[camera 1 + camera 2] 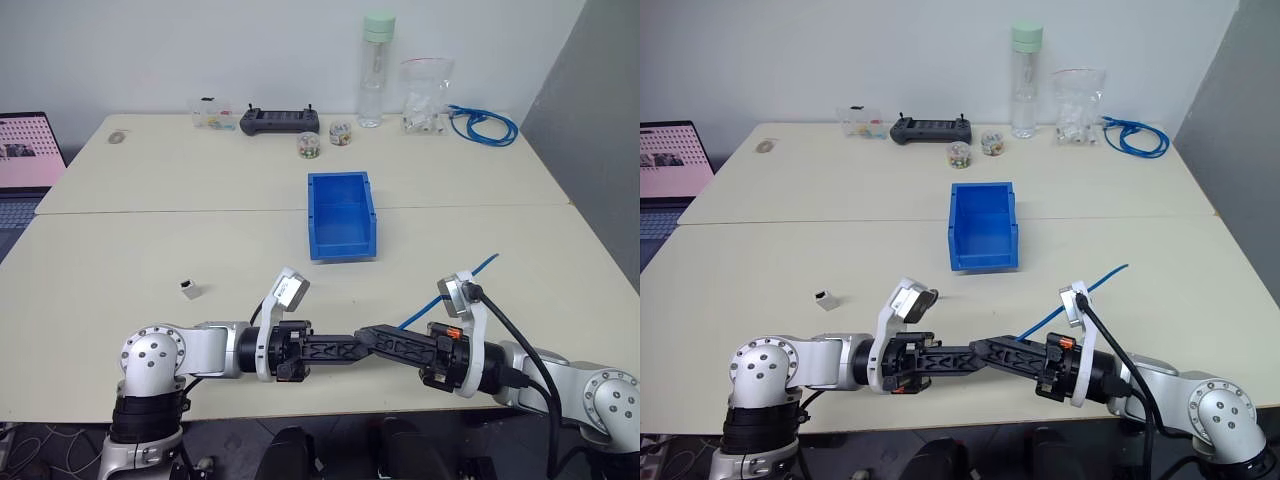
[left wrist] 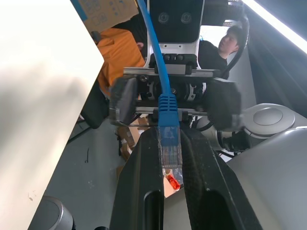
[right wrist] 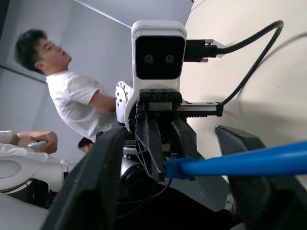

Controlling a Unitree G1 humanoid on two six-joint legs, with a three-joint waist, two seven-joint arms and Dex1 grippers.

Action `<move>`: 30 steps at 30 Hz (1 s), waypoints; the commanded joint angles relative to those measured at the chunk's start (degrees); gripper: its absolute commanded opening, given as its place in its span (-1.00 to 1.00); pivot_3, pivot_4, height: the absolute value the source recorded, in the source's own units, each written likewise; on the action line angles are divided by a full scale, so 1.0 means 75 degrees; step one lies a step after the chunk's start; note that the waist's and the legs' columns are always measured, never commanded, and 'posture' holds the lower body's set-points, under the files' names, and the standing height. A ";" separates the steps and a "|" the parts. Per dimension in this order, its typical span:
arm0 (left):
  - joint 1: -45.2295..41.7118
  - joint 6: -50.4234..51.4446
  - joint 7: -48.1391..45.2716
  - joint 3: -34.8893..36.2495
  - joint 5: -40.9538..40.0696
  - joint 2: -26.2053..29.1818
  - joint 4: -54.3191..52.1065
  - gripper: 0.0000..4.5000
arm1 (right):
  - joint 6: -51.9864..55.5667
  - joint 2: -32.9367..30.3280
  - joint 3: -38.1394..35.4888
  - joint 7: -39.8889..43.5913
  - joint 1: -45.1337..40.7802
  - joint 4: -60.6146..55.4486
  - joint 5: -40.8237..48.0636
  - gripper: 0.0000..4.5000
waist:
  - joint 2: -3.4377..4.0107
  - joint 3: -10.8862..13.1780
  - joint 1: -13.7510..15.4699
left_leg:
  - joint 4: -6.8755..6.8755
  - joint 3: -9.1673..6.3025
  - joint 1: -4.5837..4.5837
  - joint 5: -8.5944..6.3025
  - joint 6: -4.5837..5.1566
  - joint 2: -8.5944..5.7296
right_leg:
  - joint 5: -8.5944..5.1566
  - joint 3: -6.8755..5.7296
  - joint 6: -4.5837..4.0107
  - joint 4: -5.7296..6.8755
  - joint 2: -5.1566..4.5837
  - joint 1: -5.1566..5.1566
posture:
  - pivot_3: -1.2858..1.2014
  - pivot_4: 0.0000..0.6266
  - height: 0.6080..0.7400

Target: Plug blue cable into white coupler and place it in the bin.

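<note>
Even, bright overhead light – soft shadows on the table (image 1: 120, 250); a person (image 3: 72, 91) looks motion-blurred, near fingers defocused.

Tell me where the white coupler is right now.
The white coupler lies alone on the table, on the robot's left, well left of the bin and beyond the left arm.

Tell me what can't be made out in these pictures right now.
- White coupler: too small in the eye views to show which way its port faces.
- Blue cable: in the eye views its plug end is hidden behind the two grippers.
- Right gripper: whether its fingers touch the cable is unclear; the left gripper, shut on the plug, blocks the view.
- Bin: near wall hides part of its floor.
</note>
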 commanded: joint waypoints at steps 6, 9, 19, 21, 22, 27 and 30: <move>0.0060 -0.0805 0.0513 -0.0551 -0.1026 0.0488 -0.0145 -0.90 | -0.0125 -0.0094 0.0015 0.0169 -0.0044 -0.0094 0.0098 -0.60 | 0.0000 0.0000 -0.0001 | -0.0001 0.0000 0.0000 0.0000 0.0000 0.0000 | 0.0000 0.0001 0.0000 -0.0001 0.0000 -0.0001 | 0.03 -0.52 1.00; 0.0086 -0.1044 0.0643 -0.0715 -0.1244 0.0646 -0.0196 -0.90 | -0.0142 -0.0121 0.0034 0.0184 -0.0061 -0.0070 0.0095 -0.93 | 0.0000 0.0000 0.0000 | -0.0002 0.0000 0.0000 0.0000 0.0000 0.0000 | 0.0000 0.0001 0.0000 -0.0002 0.0000 -0.0001 | 0.03 -0.52 1.00; 0.0175 -0.1690 0.0575 -0.0878 -0.0905 0.0895 -0.0481 -0.55 | -0.0228 -0.0123 0.0099 0.0097 -0.0218 -0.0004 0.0001 -0.94 | 0.0000 0.0000 0.0000 | -0.0005 0.0002 -0.0001 0.0000 0.0000 0.0000 | 0.0000 0.0002 0.0000 -0.0006 0.0000 -0.0001 | 0.03 -0.52 1.00; 0.0140 -0.1722 0.0355 -0.0851 -0.0819 0.0982 -0.0497 -0.38 | -0.0252 -0.0137 0.0054 0.0096 -0.0279 0.0091 -0.0089 -0.94 | 0.0001 0.0001 -0.0003 | -0.0005 0.0002 -0.0001 0.0000 0.0000 0.0000 | 0.0000 0.0001 -0.0001 -0.0006 0.0000 -0.0002 | 0.03 -0.52 1.00; 0.0098 -0.1724 0.0245 -0.0844 -0.0780 0.1026 -0.0508 -0.27 | -0.0247 -0.0144 0.0045 0.0110 -0.0305 0.0133 -0.0127 -0.94 | 0.0000 0.0001 -0.0003 | -0.0006 0.0002 -0.0001 0.0000 0.0000 0.0000 | 0.0000 0.0001 -0.0001 -0.0007 0.0000 -0.0002 | 0.03 -0.52 1.00; 0.0020 -0.1678 -0.0720 -0.0810 -0.0173 0.1590 -0.0805 0.18 | -0.0099 -0.0132 0.0077 0.0344 -0.0452 0.0407 -0.0585 -0.94 | 0.0001 0.0002 -0.0008 | -0.0009 0.0003 -0.0002 0.0000 0.0000 -0.0001 | -0.0001 0.0001 -0.0002 -0.0011 0.0002 -0.0003 | 0.03 -0.52 1.00; 0.0519 -0.2071 -0.1075 -0.0554 0.0775 0.2211 -0.1334 0.54 | -0.0010 -0.0119 0.0007 0.0572 -0.0597 0.0701 -0.0777 -0.94 | 0.0003 0.0003 -0.0015 | -0.0014 0.0007 -0.0002 0.0000 0.0000 0.0001 | -0.0002 0.0005 -0.0003 -0.0014 0.0004 -0.0006 | 0.03 -0.52 1.00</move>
